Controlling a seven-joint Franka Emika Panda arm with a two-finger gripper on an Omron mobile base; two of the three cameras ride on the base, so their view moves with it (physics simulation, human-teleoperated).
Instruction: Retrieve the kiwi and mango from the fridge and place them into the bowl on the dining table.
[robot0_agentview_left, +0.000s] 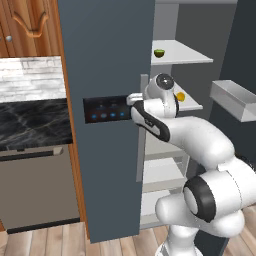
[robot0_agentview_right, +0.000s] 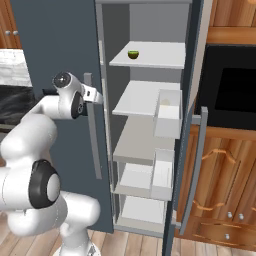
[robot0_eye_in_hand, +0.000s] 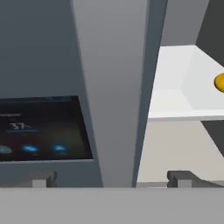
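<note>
Inside the open fridge (robot0_agentview_right: 60, 30), the kiwi (robot0_agentview_right: 133, 54) sits alone on the top shelf (robot0_agentview_right: 155, 56), toward its left front, and the mango (robot0_agentview_left: 180, 97) lies on the shelf below (robot0_agentview_left: 192, 106), partly hidden behind the robot's wrist in the left base view. From the hand camera the mango (robot0_eye_in_hand: 220, 82) peeks in at about three o'clock, on the pale shelf past the door's edge, while the blue-lit panel (robot0_eye_in_hand: 41, 129) sits at about eight o'clock. The tool (robot0_eye_in_hand: 111, 178) is released, fingers spread wide with nothing between them, facing the long pale handle (robot0_eye_in_hand: 111, 87) and not yet reaching into the shelves. Both fruits look small, light and rounded, so they will likely roll if nudged. The mango's smooth skin may slip, so I would close across its short middle rather than its ends, with gentle pressure. The kiwi seems firmer, and its widest part across the green-brown seam is probably the safest place to pinch.
</note>
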